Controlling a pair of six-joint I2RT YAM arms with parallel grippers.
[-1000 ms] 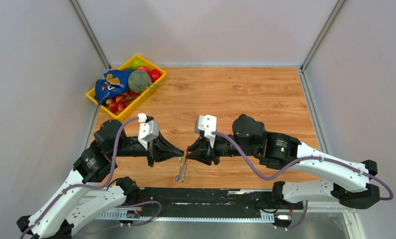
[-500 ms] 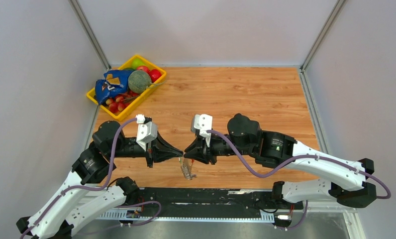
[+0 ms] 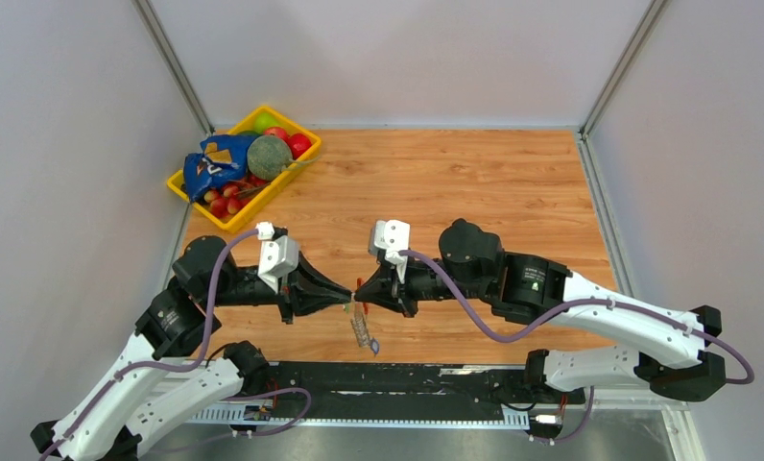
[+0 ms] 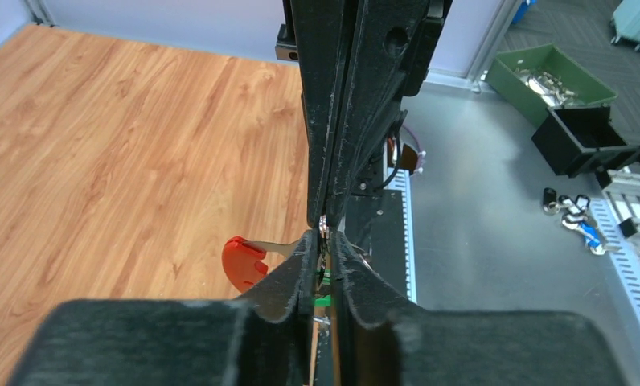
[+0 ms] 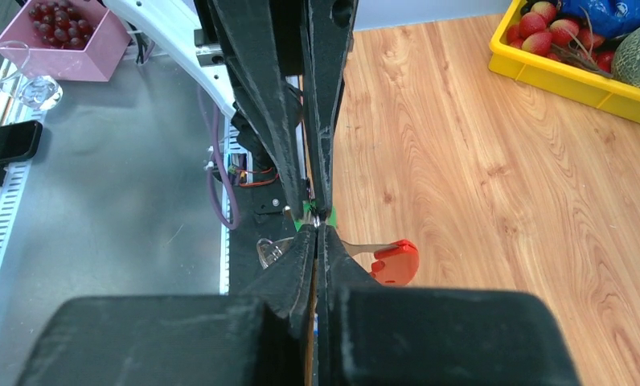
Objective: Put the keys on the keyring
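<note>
Grippers closed in tip to tip; hanging keyring (image 3: 363, 329) swung right. Left gripper (image 3: 346, 302) clenched on green key (image 4: 322, 299). Right gripper (image 3: 360, 296) clamps keyring, red clip (image 5: 393, 262) jutting sideways.

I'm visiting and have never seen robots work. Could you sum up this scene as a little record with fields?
left gripper: shut on green key
right gripper: shut on keyring, tip to tip with the left
keyring: red piece, chain trailing, blue key at its end
where: over the table, near edge
aside: yellow tray of fruit, far left corner
</note>
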